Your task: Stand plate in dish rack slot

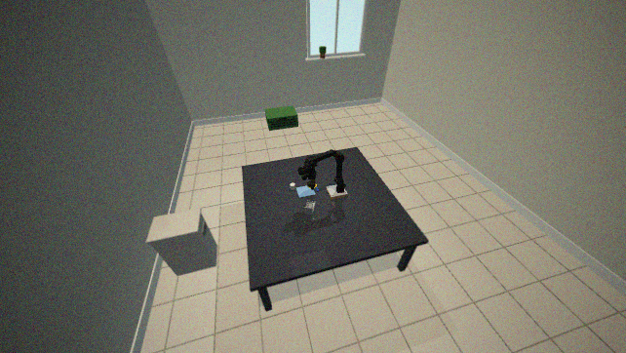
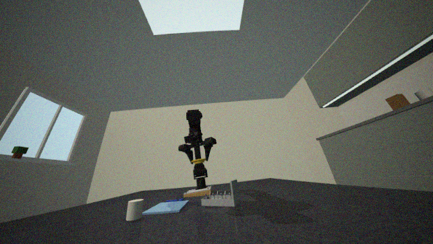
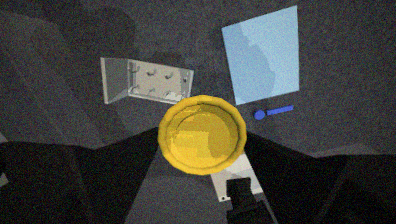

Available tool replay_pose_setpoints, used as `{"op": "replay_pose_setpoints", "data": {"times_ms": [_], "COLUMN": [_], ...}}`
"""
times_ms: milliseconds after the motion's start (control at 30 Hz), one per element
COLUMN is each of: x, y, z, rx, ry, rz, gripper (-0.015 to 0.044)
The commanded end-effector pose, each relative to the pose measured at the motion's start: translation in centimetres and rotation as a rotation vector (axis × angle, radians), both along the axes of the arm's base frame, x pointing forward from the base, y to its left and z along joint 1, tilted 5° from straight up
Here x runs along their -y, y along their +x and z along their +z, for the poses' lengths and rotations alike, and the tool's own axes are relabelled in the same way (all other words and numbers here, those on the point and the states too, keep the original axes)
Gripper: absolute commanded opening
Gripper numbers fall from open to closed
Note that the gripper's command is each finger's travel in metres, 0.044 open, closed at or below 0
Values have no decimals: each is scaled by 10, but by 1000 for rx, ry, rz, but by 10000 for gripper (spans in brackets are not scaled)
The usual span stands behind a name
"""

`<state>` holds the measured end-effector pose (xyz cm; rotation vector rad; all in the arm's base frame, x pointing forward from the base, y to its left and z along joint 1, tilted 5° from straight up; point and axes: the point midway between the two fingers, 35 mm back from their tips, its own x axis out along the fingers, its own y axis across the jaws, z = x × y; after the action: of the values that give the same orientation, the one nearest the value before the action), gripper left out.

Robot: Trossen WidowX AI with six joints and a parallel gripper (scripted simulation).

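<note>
Yellow plate (image 1: 315, 186) (image 2: 198, 161) (image 3: 202, 135) raised; pale rack (image 1: 310, 206) (image 2: 218, 201) (image 3: 159, 81) on table (image 1: 336, 244) (image 2: 256, 216) (image 3: 165, 25)

The plate (image 1: 315, 186) (image 2: 198, 161) (image 3: 202, 135) is yellow. The dish rack (image 1: 310, 206) (image 2: 218, 201) (image 3: 159, 80) is light gray. The gripper (image 1: 312, 185) (image 2: 199, 160) (image 3: 201, 133) is black. The square mat (image 1: 305, 191) (image 2: 166, 207) (image 3: 267, 57) is light blue; the tabletop (image 1: 293, 258) (image 2: 189, 229) (image 3: 195, 30) is dark gray. Pale floor tiles (image 1: 468, 215) form a grid with darker joint lines.

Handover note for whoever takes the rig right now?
End effector: shut on the round yellow plate, held roughly flat above the table.
Grey dish rack with upright pegs: on the black table, beside the square light-blue mat, no plate in it.
Done: plate picked up.
Left: bring it over the rack, turn it on edge, stand it in a slot between the rails, let go, move the arm away.
</note>
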<state>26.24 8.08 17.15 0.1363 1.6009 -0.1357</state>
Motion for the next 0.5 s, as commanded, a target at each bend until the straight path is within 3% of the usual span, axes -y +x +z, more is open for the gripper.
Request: {"op": "replay_pose_setpoints", "data": {"times_ms": [0, 467], "x": [-2, -10], "y": [1, 1], "z": [-13, -47], "rx": [-39, -72], "ry": [68, 336], "rz": [84, 370], "gripper": [0, 0]}}
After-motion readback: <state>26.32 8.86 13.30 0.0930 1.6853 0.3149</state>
